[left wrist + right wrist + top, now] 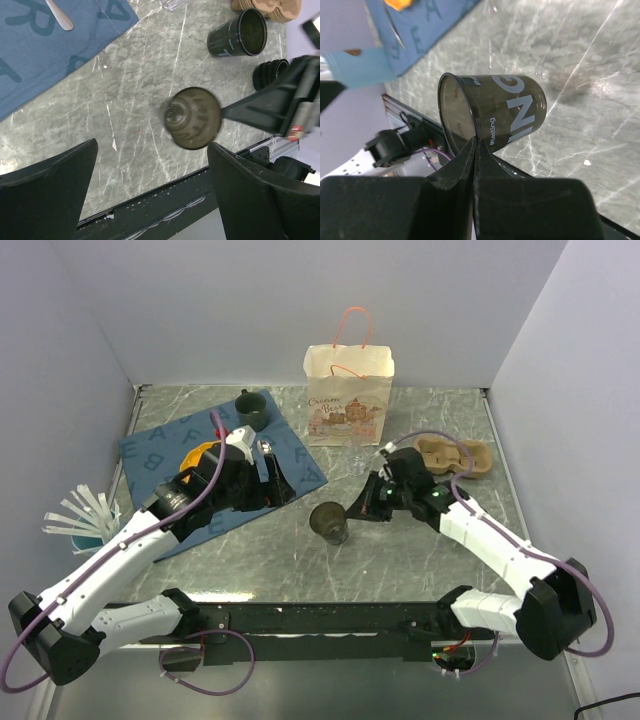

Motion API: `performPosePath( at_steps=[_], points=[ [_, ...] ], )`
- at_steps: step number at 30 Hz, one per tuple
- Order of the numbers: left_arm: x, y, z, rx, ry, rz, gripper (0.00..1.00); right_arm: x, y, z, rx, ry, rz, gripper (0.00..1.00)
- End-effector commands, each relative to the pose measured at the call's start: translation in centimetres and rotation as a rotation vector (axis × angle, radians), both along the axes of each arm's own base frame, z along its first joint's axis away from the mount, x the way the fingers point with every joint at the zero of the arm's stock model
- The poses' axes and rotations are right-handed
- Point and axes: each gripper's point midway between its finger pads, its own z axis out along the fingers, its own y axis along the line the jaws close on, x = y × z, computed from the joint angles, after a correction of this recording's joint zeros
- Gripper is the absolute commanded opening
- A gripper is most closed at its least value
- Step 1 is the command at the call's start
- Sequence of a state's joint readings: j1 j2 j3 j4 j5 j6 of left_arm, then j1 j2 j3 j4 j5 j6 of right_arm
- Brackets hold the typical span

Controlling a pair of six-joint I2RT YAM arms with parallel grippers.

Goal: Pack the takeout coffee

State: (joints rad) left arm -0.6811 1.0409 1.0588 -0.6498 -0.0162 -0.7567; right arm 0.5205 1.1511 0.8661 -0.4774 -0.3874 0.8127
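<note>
cup point(505, 115): pinched at rim wall by right hand point(475, 145), above mid tabletop point(400, 560), apart from tray point(455, 455) | left hand point(152, 187): wide, empty | handling: looks light, thin-walled, likely slick; rim pinch may swivel, so grip gently, move slowly

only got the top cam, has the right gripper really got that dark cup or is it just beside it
observer: Got it. The right wrist view shows the right gripper shut on the dark cup, pinching its rim.
operator: lid on it
observer: No, its mouth is open and you can see inside.
operator: so where are the lids
observer: The left wrist view shows what looks like a stack of black lids on the table beside a second cup, also lidless.
</note>
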Motion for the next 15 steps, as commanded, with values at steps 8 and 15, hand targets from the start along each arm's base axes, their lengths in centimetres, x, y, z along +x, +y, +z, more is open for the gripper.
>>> performPosePath(
  at_steps=[8, 15],
  points=[
    [-0.1, 0.5, -1.1, -0.017, 0.034, 0.045, 0.97, -0.7, 2.1, -3.0, 0.013, -0.005, 0.047, 0.00],
    [-0.1, 0.5, -1.2, -0.014, 0.032, 0.042, 0.97, -0.8, 1.0, -3.0, -0.049, -0.015, 0.030, 0.19]
  ],
)
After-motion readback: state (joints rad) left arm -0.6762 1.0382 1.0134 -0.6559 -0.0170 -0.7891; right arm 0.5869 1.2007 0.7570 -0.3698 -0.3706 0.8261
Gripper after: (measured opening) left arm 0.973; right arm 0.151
